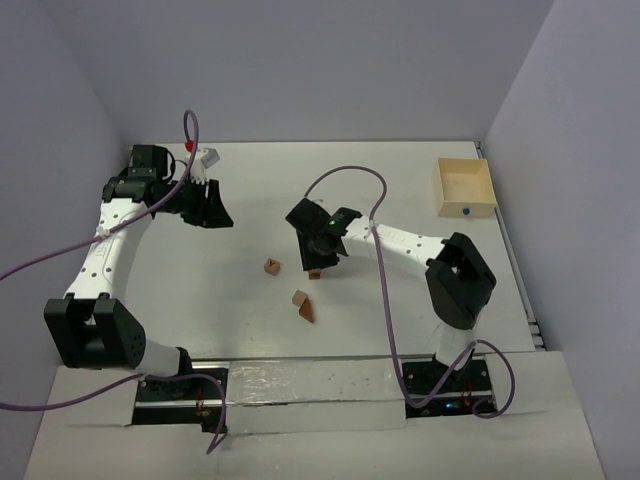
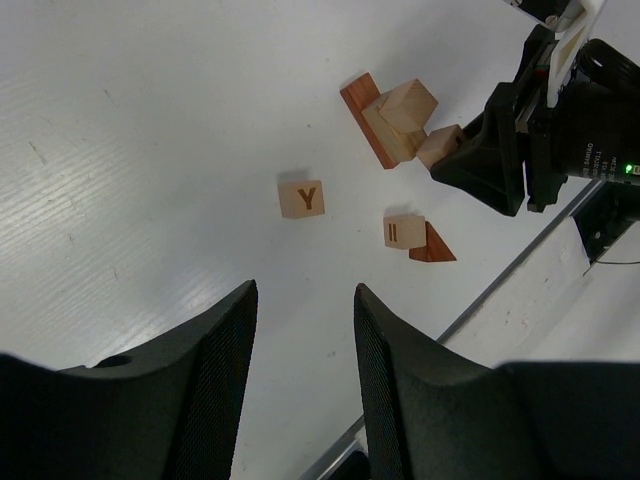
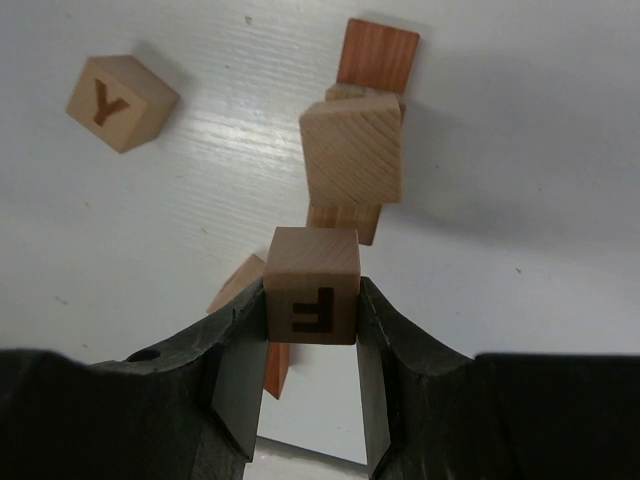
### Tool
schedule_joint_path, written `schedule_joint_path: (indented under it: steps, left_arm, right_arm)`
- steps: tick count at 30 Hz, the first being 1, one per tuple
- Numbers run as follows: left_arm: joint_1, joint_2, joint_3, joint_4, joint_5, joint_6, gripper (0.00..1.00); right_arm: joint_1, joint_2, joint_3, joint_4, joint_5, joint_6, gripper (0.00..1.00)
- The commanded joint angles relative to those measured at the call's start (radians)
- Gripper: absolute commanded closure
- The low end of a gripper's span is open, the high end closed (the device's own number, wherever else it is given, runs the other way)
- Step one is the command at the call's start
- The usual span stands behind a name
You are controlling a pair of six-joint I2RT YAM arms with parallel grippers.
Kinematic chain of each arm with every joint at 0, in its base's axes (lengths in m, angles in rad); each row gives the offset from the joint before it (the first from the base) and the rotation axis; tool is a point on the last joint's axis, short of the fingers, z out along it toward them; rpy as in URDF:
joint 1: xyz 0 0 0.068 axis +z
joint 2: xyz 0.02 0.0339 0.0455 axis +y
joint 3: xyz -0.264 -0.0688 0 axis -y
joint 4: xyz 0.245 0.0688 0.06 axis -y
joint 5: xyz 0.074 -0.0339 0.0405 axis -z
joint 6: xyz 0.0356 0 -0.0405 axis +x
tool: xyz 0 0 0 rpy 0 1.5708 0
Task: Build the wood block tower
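Note:
My right gripper is shut on a tan cube marked F and holds it above the table, just in front of a small pile. In that pile a plain tan cube sits on a tan oblong, with a reddish-brown bar lying underneath. The pile also shows in the left wrist view. A tan cube marked Y lies alone to the left. Another marked cube touches a reddish-brown wedge. My left gripper is open and empty at the far left.
An open light-wood square box stands at the back right with a small blue thing on its front. The right arm stretches across the middle. Purple cables loop over both arms. The table's front edge strip runs near the wedge.

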Motion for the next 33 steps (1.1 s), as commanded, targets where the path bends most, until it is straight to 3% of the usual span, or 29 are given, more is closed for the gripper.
schedule_joint_path:
  steps: [1, 8, 24, 33]
  left_arm:
    - [0.004, -0.011, 0.013, 0.030, 0.002, -0.001, 0.49]
    - [0.004, -0.012, 0.005, 0.032, 0.005, -0.002, 0.49]
    - [0.004, -0.004, 0.003, 0.031, 0.011, 0.000, 0.49]
    - [0.004, -0.006, -0.003, 0.033, 0.010, 0.000, 0.49]
  right_arm:
    - [-0.010, 0.022, 0.067, 0.015, 0.030, 0.016, 1.00]
    - [-0.040, 0.030, 0.060, 0.009, 0.020, 0.025, 0.93]
    - [-0.052, 0.041, 0.061, 0.017, 0.001, 0.008, 0.88]
    - [-0.052, 0.060, 0.070, 0.022, -0.010, 0.004, 0.74]
